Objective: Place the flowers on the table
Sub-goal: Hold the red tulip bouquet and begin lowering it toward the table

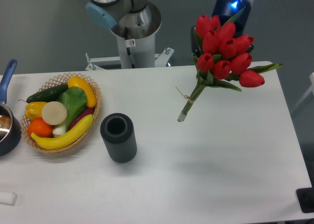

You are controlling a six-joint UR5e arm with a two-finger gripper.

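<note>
The flowers (223,50), a bunch of red tulips with green stems tied with tan string, hang tilted over the back right of the white table (221,165). Their cut stem ends (182,117) point down and left, high above the tabletop. My gripper (195,46) is behind the blossoms, below the blue-lit wrist (231,4). Its fingers are mostly hidden by the tulip heads, and it holds the bunch near the top of the stems.
A black cylindrical vase (118,137) stands left of centre. A wicker basket (59,78) of fruit and vegetables sits at the left, beside a pot (6,128) with a blue handle. The robot base (133,35) is behind the table. Small objects lie at the front corners.
</note>
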